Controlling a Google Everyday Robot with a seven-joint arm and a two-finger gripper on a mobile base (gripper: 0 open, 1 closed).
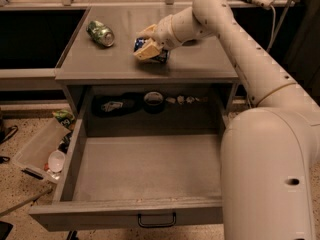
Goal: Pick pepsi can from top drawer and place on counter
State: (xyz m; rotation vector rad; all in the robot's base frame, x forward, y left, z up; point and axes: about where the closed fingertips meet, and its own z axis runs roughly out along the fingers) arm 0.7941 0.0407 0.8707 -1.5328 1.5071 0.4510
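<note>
Up top, the pincer [148,48] releases the small dark blue pepsi can [161,57] low against the grey counter [202,60].

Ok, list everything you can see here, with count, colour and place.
pepsi can: one, dark blue, counter's front middle, between the gripper's fingers
green can: one, green, on its side, counter's back left
counter: one, grey, cabinet top
top drawer: one, grey, pulled open below the counter
plastic bin: one, clear, on the floor left of the drawer
arm: one, white, reaching over the counter from the right
gripper: one, pale yellow, opening around the pepsi can
</note>
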